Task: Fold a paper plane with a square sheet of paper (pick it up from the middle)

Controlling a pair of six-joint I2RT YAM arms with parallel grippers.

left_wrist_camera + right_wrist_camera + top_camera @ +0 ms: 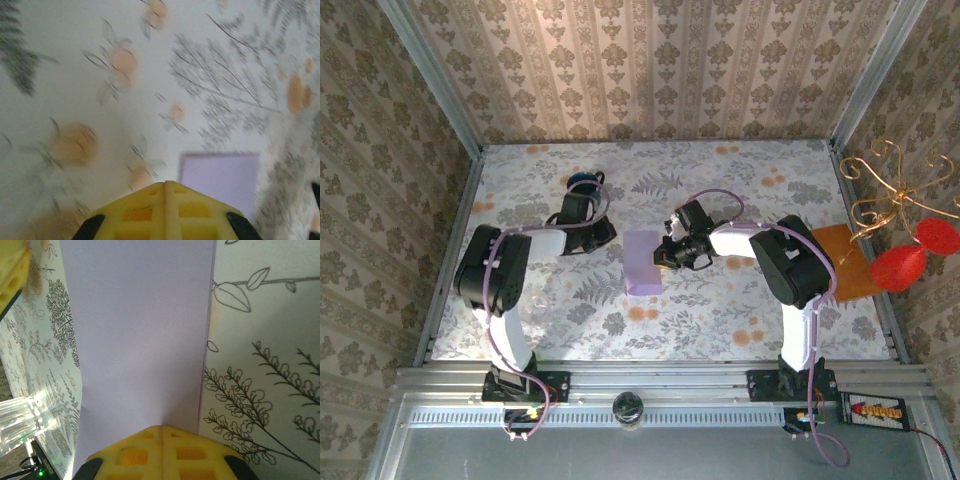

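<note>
Sheet of paper (pixel 643 262), lilac, lay with its near end curled up.
Right gripper (pixel 161 428) sat clenched at its 3 o'clock edge; left gripper (pixel 165 184) clenched, 10 o'clock.

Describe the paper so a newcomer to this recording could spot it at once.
Start from the flower-patterned table and look at its very middle. The paper lies there with its near end curled up, a plain pale lilac rectangle, unlike the orange-brown board at the table's right edge.
</note>
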